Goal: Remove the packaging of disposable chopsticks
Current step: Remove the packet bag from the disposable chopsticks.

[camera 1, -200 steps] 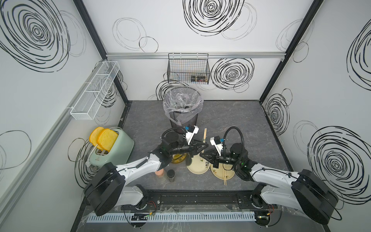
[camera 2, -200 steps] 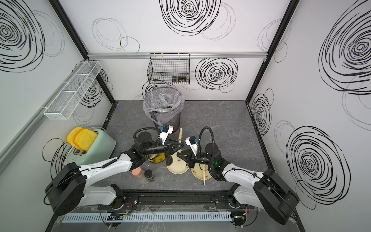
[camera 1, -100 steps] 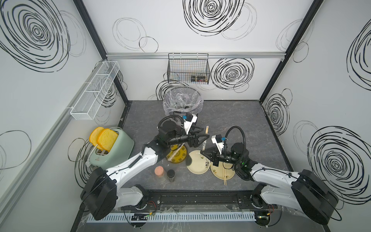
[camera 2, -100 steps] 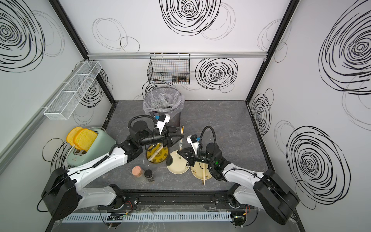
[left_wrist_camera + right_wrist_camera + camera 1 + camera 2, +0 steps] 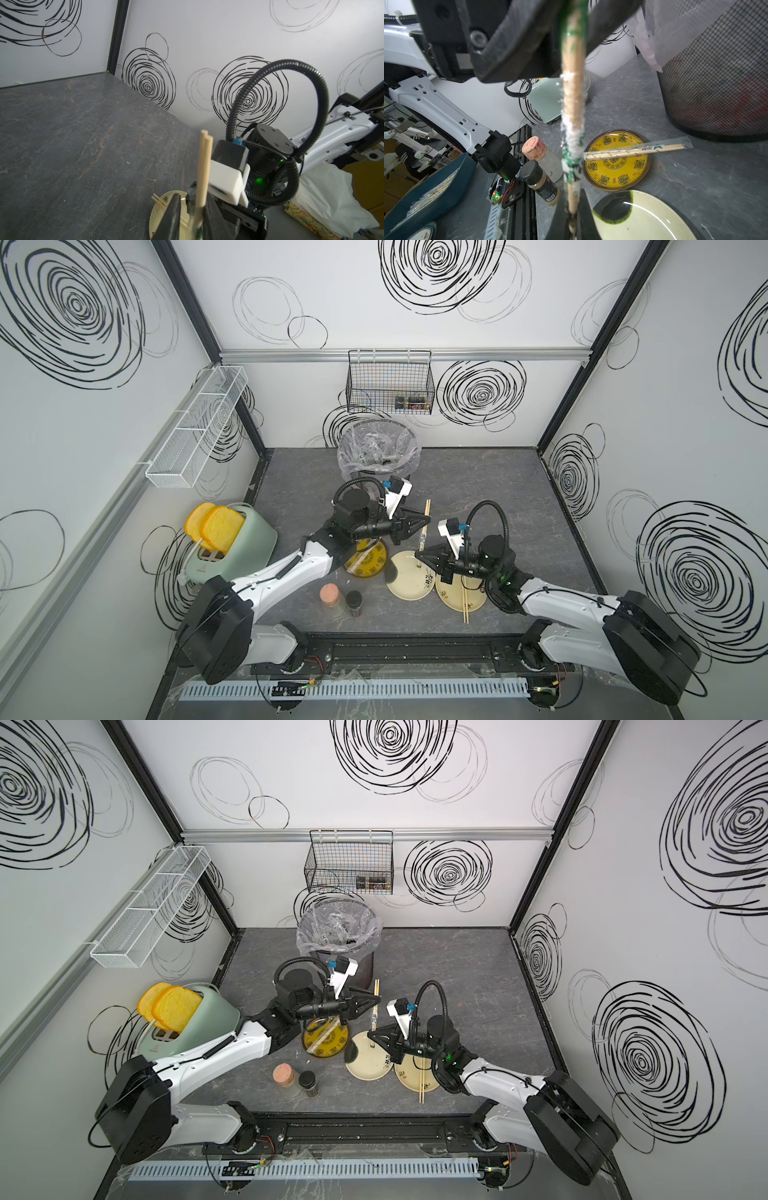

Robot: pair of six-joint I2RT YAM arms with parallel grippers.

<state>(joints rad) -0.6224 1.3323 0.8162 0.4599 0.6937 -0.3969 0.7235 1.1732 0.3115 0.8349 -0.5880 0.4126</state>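
Observation:
One pair of disposable chopsticks point(image 5: 426, 510) hangs in the air above the plates, held at the lower end. My left gripper point(image 5: 424, 522) is closing on the packaging point(image 5: 572, 141), a crumpled clear sleeve with green print bunched along the sticks. Bare wood point(image 5: 204, 158) pokes out past the left gripper point(image 5: 192, 207). My right gripper point(image 5: 572, 207) is shut on the lower end of the sticks, seen also in a top view point(image 5: 370, 1036). Another wrapped pair point(image 5: 633, 149) lies across the yellow plate point(image 5: 376, 568). A bare pair point(image 5: 465, 599) rests on the right cream plate point(image 5: 451, 599).
A cream plate point(image 5: 409, 585) with a dark patch lies under the grippers. A lined mesh bin point(image 5: 376, 452) stands behind, a green toaster point(image 5: 232, 543) with bread at the left. Two small jars point(image 5: 330, 599) point(image 5: 354, 602) stand near the front edge. A wire basket point(image 5: 390, 381) hangs on the back wall.
My left gripper opened, moved back and up along the sticks, and is closing again. The right gripper stayed shut in place.

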